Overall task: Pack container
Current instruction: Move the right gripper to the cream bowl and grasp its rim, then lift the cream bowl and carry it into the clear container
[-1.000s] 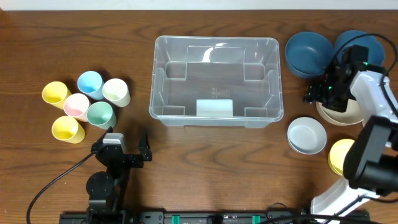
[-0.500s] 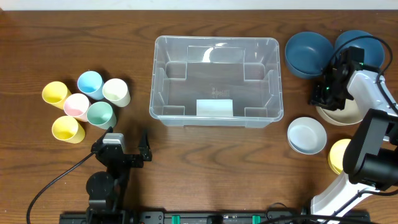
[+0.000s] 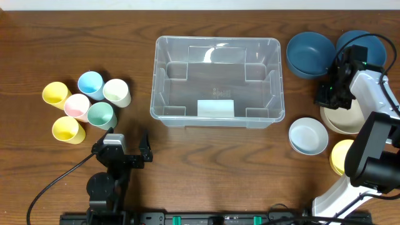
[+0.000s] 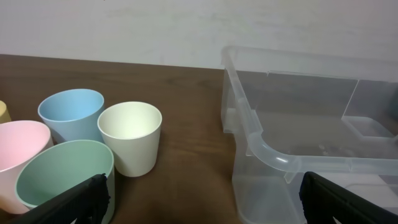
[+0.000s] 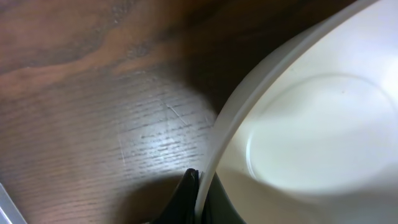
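Since the earlier frame, the right gripper [image 3: 326, 99] is shifted slightly toward the cream bowl [image 3: 345, 119], and its jaws are now clenched on that bowl's left rim. The rim edge is seen pinched in the wrist view. The container [image 3: 217, 39] is set upright at the middle of the table [image 3: 206, 156], with a strip of wood left between its right wall and the bowls. The left gripper [image 3: 123, 145] is held spread wide near the cups [image 3: 102, 114], grasping nothing.

- The clear container [image 3: 217, 40] is placed mid-worktop [image 3: 206, 162].
- Six pastel cups [image 3: 77, 106] are clustered to its left, just beyond the wide-spread left claw [image 3: 122, 144].
- The right claw [image 3: 326, 95] is set on the rim of the cream bowl [image 3: 347, 119], beside two blue bowls [image 3: 310, 55].
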Available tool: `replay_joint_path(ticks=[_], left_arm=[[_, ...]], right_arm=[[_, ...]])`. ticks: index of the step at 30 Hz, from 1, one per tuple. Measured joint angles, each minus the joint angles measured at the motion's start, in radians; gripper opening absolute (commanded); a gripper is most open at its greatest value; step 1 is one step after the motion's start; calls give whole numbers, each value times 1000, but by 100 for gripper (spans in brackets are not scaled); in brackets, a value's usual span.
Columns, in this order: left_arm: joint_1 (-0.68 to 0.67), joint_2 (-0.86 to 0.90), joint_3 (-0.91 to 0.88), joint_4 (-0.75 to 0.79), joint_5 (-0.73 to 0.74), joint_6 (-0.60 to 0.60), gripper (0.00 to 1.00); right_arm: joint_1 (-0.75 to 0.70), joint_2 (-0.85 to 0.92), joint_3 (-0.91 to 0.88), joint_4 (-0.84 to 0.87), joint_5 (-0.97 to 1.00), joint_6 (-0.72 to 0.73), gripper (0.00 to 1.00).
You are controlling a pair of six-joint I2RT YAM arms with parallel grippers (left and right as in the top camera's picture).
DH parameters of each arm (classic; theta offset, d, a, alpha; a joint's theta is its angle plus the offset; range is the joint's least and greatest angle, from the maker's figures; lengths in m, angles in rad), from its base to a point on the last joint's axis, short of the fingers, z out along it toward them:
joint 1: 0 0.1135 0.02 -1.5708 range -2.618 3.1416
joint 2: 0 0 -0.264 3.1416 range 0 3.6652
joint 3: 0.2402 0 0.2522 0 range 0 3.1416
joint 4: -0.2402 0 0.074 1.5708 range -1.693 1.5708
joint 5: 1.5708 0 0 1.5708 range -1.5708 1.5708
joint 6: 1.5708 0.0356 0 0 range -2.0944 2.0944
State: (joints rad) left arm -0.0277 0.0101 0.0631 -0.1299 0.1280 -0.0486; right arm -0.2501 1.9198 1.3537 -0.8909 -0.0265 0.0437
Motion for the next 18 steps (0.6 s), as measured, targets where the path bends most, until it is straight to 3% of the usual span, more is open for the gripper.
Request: replay_joint_path(ticks=[6,18], left_arm=[[0,0,0,0,0,0,98],[0,0,0,0,0,0,98]], right_arm=[[0,9,98,-138,-18,0,1],[4,22,602,-531,-46,-12,1]])
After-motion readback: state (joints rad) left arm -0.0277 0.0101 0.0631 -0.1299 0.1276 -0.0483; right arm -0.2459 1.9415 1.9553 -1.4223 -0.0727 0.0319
